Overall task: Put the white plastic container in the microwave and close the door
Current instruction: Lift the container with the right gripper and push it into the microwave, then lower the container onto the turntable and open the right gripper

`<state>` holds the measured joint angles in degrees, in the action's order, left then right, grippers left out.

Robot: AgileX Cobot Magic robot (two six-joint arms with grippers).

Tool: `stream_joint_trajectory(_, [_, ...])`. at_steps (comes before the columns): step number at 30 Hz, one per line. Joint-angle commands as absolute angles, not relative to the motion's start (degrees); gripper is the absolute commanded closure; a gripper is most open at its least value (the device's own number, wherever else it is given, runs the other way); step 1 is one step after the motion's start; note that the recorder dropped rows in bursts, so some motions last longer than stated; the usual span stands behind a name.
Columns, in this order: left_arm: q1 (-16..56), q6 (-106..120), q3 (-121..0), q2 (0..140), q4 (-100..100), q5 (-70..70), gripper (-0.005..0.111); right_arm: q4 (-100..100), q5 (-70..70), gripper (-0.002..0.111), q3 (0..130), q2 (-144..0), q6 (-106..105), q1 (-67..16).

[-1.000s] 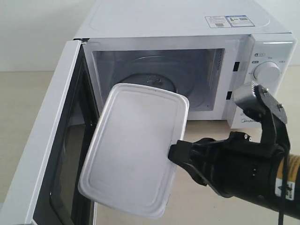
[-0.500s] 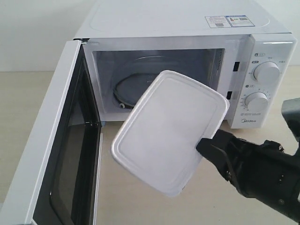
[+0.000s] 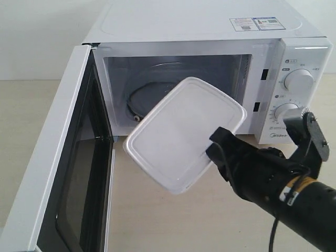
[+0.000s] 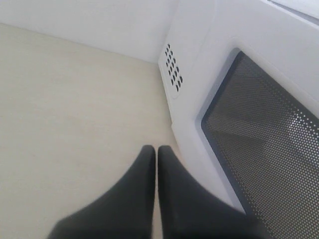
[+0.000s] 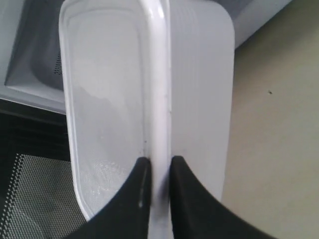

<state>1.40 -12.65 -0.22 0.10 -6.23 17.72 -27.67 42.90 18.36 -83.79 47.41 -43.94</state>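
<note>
The white plastic container [image 3: 184,134] hangs tilted in the air just in front of the microwave's [image 3: 199,23] open cavity, its lid facing the camera. My right gripper [image 3: 215,146] is shut on the container's near rim; in the right wrist view the two black fingers pinch the rim edge [image 5: 157,124] of the container [image 5: 104,99]. The door [image 3: 58,157] stands swung wide open at the left, its dark window [image 3: 79,184] facing inward. My left gripper [image 4: 156,152] is shut and empty, hovering over the table beside the door's mesh window [image 4: 269,164].
A dark glass turntable [image 3: 142,100] lies inside the cavity. Two round dials [image 3: 298,81] sit on the control panel at the right. Beige tabletop [image 3: 173,220] stretches in front of the microwave.
My right gripper has carried the container from beside the door slightly down and rightwards, then slightly further toward the cavity mouth, levelling it somewhat. The door and left gripper show no change.
</note>
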Motion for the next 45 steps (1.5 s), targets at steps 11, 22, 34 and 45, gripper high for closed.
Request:
stream_joint_trajectory(11, [1.2,-12.5,0.0,0.0,-6.6,17.6,0.103,-35.5,52.3,0.109,28.8,-96.6,53.3,-43.8])
stream_joint_trajectory(22, [1.2,-12.5,0.0,0.0,-6.6,17.6,0.103,-39.9,52.3,0.109,37.2,-104.0,53.0,-43.8])
stream_joint_trajectory(34, [1.2,-12.5,0.0,0.0,-6.6,17.6,0.103,-40.8,51.8,0.109,42.5,-107.2,55.5,-39.9])
stream_joint_trajectory(45, [1.2,-12.5,0.0,0.0,-6.6,17.6,0.103,-38.1,51.1,0.109,51.1,-113.9,60.0,-38.2])
